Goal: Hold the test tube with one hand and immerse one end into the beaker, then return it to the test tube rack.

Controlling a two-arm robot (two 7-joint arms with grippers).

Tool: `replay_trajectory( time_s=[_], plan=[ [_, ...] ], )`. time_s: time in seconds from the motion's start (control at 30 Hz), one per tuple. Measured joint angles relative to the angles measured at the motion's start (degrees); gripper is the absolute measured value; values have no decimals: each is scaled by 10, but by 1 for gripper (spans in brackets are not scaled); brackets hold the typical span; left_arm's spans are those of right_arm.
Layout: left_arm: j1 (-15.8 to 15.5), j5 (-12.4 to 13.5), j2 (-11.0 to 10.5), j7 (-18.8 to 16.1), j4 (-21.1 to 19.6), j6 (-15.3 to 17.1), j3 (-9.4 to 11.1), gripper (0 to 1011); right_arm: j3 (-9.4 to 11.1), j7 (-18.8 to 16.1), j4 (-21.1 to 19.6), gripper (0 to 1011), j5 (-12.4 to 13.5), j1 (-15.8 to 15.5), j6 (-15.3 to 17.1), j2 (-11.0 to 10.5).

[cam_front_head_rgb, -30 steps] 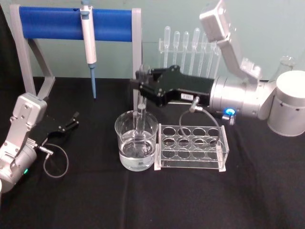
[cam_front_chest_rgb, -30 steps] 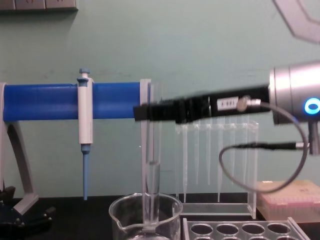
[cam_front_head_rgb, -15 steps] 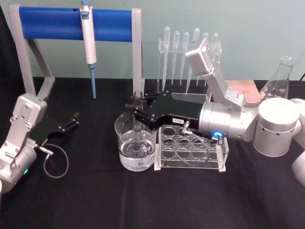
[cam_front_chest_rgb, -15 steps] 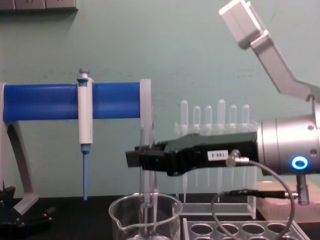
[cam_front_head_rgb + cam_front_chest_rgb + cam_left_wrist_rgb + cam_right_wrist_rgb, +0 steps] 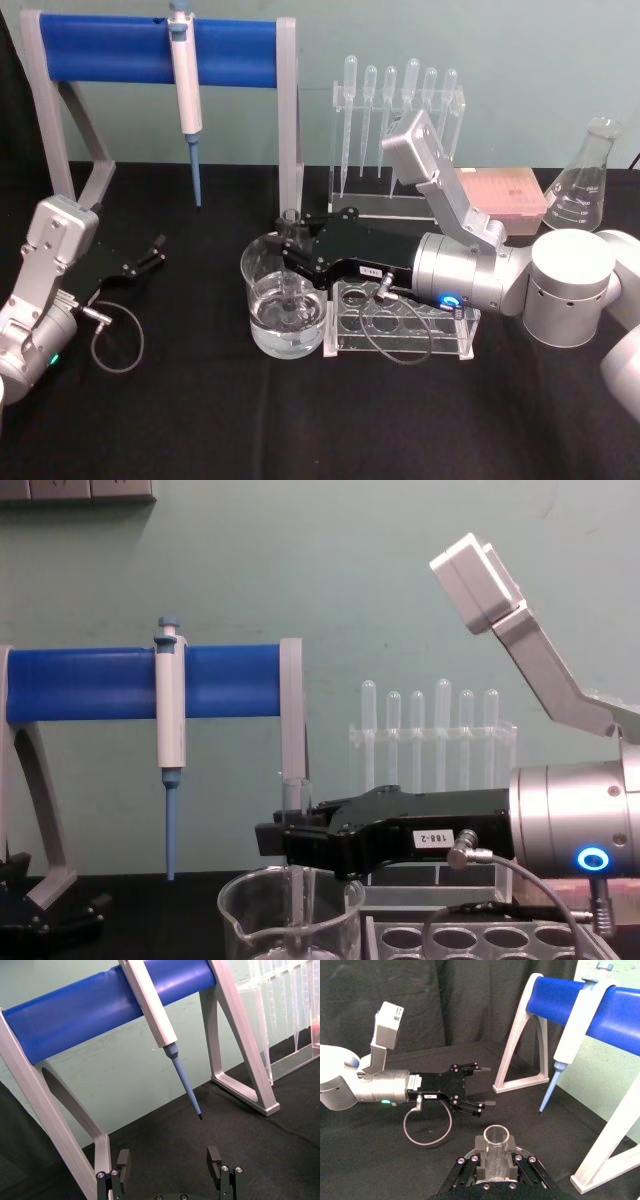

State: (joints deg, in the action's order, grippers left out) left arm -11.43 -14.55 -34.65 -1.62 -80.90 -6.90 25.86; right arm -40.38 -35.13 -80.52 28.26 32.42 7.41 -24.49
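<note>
Black tabletop (image 5: 200,420): right gripper (image 5: 288,248), clamped on the test tube (image 5: 291,218), has dropped over the last second, so the tube's lower end now sits in the beaker (image 5: 256,300), dip looks done, test tube rack (image 5: 400,322) next; left gripper (image 5: 150,252) parked open, far left.

Test tube (image 5: 291,220) stands in beaker (image 5: 258,310), rack (image 5: 440,335) seemingly touching its right side
</note>
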Motion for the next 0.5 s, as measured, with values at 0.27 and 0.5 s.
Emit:
replay_trajectory(
  time_s=[0.27,0.5],
  plan=[
    [0,0,0,0,0,0,0,1000,9,-1,5,226,-9,-8,-1,6],
    [0,0,0,0,0,0,0,1000,12,-5,7,226,-11,-10,-1,7]
  ],
)
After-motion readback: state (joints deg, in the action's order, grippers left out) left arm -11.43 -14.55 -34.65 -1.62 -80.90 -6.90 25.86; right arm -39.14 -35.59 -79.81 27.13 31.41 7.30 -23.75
